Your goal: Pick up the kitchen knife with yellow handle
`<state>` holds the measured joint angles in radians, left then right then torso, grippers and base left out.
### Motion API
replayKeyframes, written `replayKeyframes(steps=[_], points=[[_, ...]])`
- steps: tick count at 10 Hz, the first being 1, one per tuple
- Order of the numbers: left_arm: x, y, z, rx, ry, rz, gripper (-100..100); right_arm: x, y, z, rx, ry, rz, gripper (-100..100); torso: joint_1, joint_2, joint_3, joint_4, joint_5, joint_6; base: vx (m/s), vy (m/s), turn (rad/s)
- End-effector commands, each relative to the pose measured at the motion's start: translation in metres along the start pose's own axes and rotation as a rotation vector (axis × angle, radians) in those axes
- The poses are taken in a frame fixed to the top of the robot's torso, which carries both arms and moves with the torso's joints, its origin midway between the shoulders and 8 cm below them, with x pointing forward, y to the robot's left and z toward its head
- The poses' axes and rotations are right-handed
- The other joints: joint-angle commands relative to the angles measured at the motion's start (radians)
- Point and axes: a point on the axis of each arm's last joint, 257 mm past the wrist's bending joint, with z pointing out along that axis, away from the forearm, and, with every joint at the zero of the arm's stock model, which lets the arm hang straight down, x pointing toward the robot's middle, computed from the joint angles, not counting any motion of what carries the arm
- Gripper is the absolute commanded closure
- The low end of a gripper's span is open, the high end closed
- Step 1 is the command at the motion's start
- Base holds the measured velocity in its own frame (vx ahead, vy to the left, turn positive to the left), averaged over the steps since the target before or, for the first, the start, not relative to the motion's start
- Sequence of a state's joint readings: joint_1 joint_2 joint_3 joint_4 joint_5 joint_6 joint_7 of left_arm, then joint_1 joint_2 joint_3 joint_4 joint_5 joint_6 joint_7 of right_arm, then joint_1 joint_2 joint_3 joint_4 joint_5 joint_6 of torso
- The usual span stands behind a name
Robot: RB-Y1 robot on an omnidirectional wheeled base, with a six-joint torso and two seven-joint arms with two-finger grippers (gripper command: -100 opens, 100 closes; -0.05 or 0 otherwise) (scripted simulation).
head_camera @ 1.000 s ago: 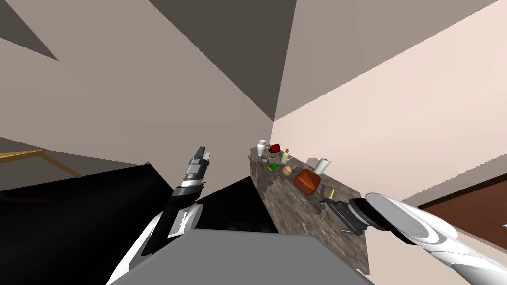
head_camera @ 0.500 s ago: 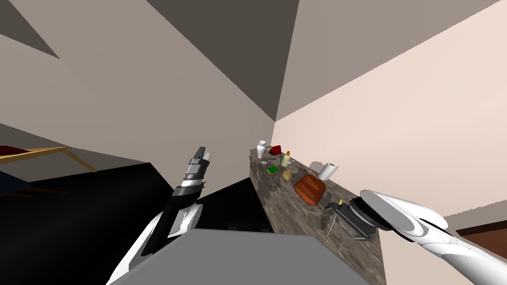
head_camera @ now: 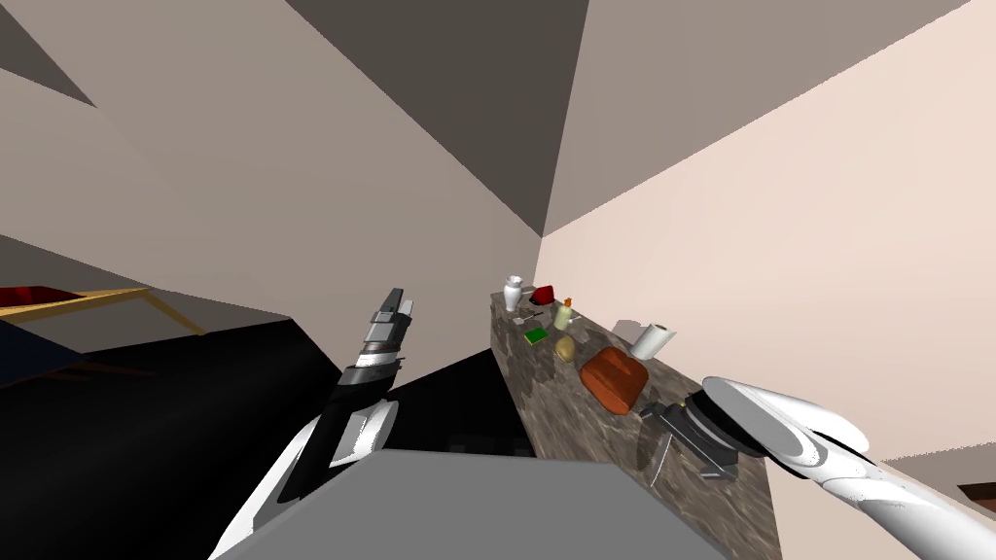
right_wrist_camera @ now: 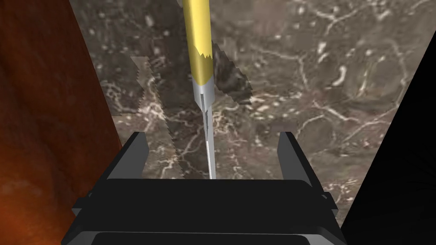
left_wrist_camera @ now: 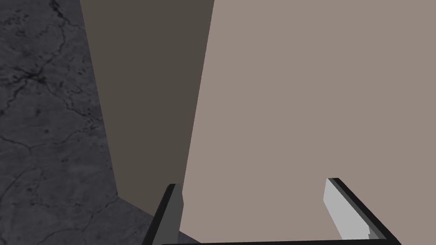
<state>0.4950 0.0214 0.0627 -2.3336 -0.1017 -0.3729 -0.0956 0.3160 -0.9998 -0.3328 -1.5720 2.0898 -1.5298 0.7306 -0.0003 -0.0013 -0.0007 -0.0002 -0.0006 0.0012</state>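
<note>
**newbie_op:** what can bite me from here?

**rigwatcher:** left to right then; your left gripper (head_camera: 399, 299) is raised out to the side, fingers spread, holding nothing, so no trouble there. The reddish-brown rounded block (head_camera: 615, 379) sits just beside your right gripper (right_wrist_camera: 213, 137); I'd guess a sideways nudge clips it. The main worry is the kitchen knife with the yellow handle and thin grey blade (right_wrist_camera: 201, 64); it lies on the brown veined marble counter (right_wrist_camera: 306, 89) with the blade running between your right fingers, which are spread and touching nothing; the handle is out past the fingertips. Close now and you pinch bare blade, which I reckon slips or twists out on the lift.

**newbie_op:** anything changed from a second ago?

**rigwatcher:** your head camera has swung a bit, so the whole counter sits differently in the head view; that's you, not the stuff. A stub of yellow handle poked out past the right hand back then; now the hand covers it. Left arm, same pose.
</note>
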Motion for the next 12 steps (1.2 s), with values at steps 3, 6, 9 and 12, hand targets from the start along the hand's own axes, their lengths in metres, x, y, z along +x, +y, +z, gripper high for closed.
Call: replayKeyframes(steps=[3, 6, 9, 12], points=[[0.0, 0.0, 0.0, 0.0, 0.0, 0.0, 0, -0.002, 0.001, 0.008, 0.003, 0.003, 0.002, 100, 0.001, 0.0, 0.0, 0.0, 0.0, 0.0, -0.001, -0.003, 0.009], [0.0, 0.0, 0.0, 0.0, 0.0, 0.0, 0, -0.002, 0.001, 0.008, 0.0, 0.003, -0.005, 100, 0.0, 0.001, 0.001, 0.001, -0.001, 0.003, 0.001, 0.0, 0.004], [0.0, 0.0, 0.0, 0.0, 0.0, 0.0, 0, 0.0, -0.002, -0.003, 0.001, 0.001, -0.001, 100, 0.0, 0.001, 0.001, 0.0, 0.0, 0.001, 0.0, 0.003, -0.017], [0.0, 0.0, 0.0, 0.0, 0.0, 0.0, 0, -0.001, -0.002, -0.003, 0.002, 0.001, -0.001, 0, 0.001, 0.001, 0.001, 0.0, 0.0, 0.0, 0.0, 0.004, -0.016]])
